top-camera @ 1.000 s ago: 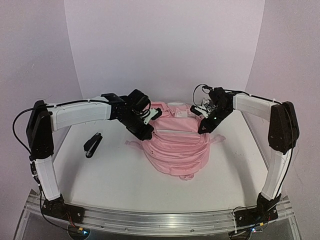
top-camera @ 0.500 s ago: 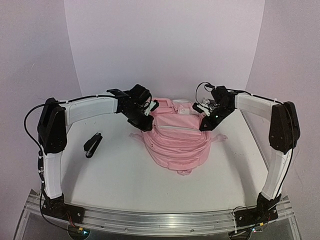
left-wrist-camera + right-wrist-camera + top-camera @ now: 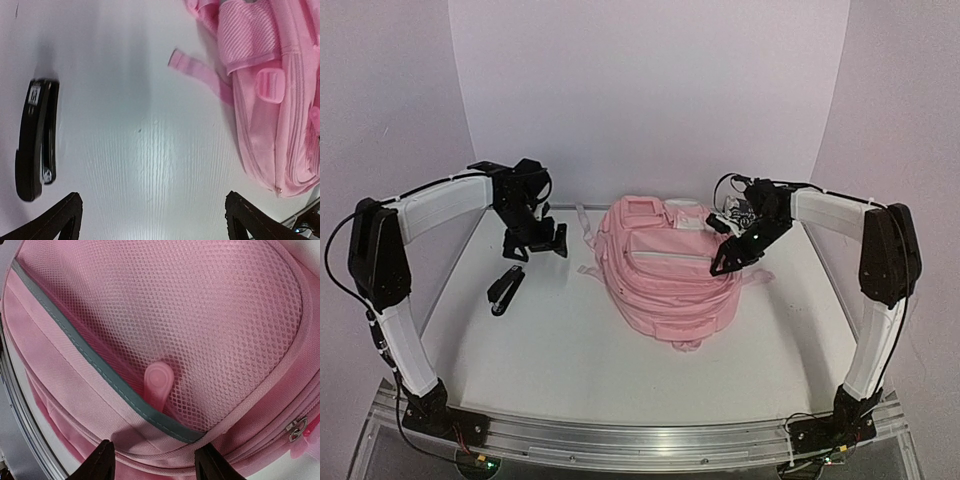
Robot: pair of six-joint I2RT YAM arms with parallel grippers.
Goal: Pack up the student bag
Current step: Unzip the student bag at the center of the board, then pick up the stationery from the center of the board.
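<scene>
The student bag [image 3: 665, 270] is a big soft pink backpack lying in the middle of the white table. My left gripper [image 3: 532, 243] hangs to its left, open and empty over bare table [image 3: 152, 220]. The bag's side [image 3: 280, 100] lies to the right in its wrist view, and a black stapler [image 3: 35, 140] to the left. My right gripper [image 3: 725, 262] is over the bag's right side. Its jaws [image 3: 156, 460] stand open above the mesh pocket [image 3: 200, 315], close to a pink pull tab [image 3: 159, 382], with nothing between them.
The stapler [image 3: 506, 289] lies flat on the table left of the bag. A loose pink strap [image 3: 195, 70] trails from the bag onto the table. A metal zip slider [image 3: 296, 427] shows at the bag's edge. White walls close in the back and sides.
My left gripper has let go of the bag, opened wide and swung left and away over the table near the stapler. My right gripper has opened at the bag's right side.
</scene>
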